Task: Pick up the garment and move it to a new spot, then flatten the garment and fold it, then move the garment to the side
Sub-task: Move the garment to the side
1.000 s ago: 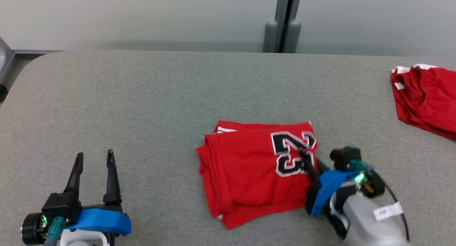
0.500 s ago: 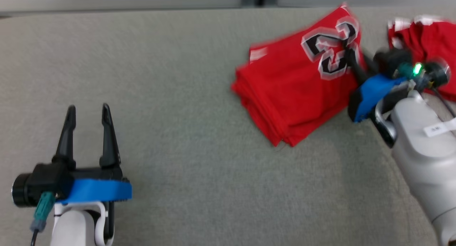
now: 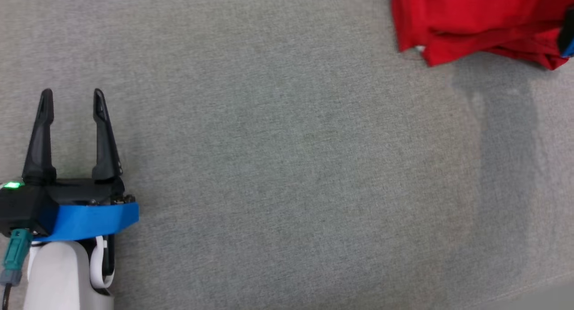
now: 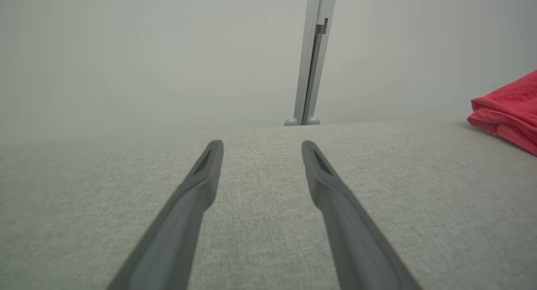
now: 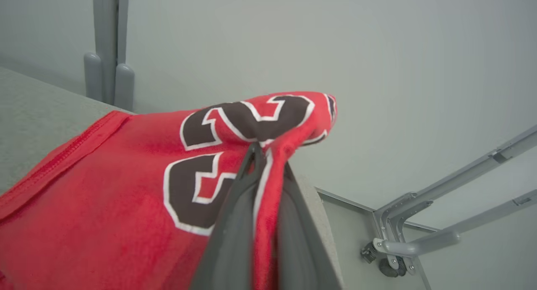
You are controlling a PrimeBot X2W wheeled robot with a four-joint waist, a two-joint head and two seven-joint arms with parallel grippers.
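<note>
The right gripper [image 5: 268, 160] pinches the folded jersey [image 5: 105, 189] (number patch up) at the table's [image 3: 287, 166] right edge; the left gripper [image 3: 71, 99] hovers spread over the table's near left. Held at one point, the folds could sag open or spill off the edge.

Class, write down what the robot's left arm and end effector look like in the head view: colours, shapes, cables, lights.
The left end effector has two long, tapering black fingers on a black block carrying a green light. A bright blue band wraps the wrist next to a pale forearm. A teal plug with a dark cable sits at its side.
</note>
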